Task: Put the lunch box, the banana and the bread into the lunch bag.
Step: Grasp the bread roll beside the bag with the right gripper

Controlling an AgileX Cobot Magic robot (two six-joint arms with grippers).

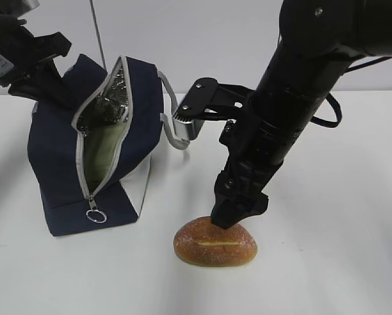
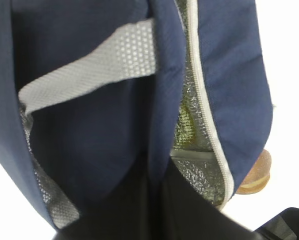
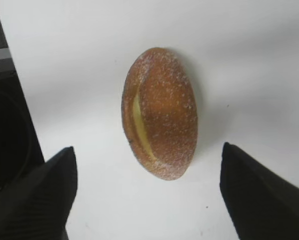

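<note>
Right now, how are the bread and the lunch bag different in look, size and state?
The bread is small, oval and glossy golden-brown; the lunch bag is much larger, boxy and navy-blue fabric. The bread lies bare on the table, with the right gripper open above it; the lunch bag stands unzipped, its silvery lining showing, its far edge at the left gripper. Both rest on the same white table.

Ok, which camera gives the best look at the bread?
The right wrist view: the bread fills the middle, unobstructed, between the open claw's fingertips. The exterior view shows it whole but partly behind the right claw. The left wrist view catches only an edge behind the lunch bag.
</note>
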